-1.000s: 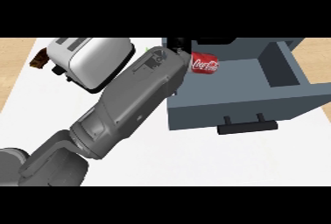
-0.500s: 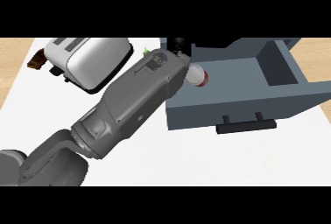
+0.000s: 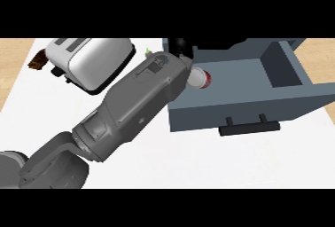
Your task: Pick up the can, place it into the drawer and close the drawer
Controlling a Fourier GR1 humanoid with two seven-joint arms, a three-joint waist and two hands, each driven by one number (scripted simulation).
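Head view: a toaster (image 3: 91,62) stands at the upper left of the white tabletop (image 3: 196,164). The left forearm crosses diagonally; its hand (image 3: 180,44) is mostly hidden, grasp undeterminable. The can (image 3: 201,78) lies inside the open drawer (image 3: 288,66), against the forearm.

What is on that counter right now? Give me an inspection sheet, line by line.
Surface: white counter, bare in front of the drawer.
Job's things: can inside the open drawer, lying tipped, partly hidden by the forearm; the drawer's handle faces the robot.
Clutter: toaster at the back left; a brown item beside it, too small to identify.
Hands: left robot hand at the drawer's back left corner above the can, mostly hidden by its forearm; right robot hand not in view.
Cables: nothing seen.
Surroundings: tan surface beyond the counter's edges.
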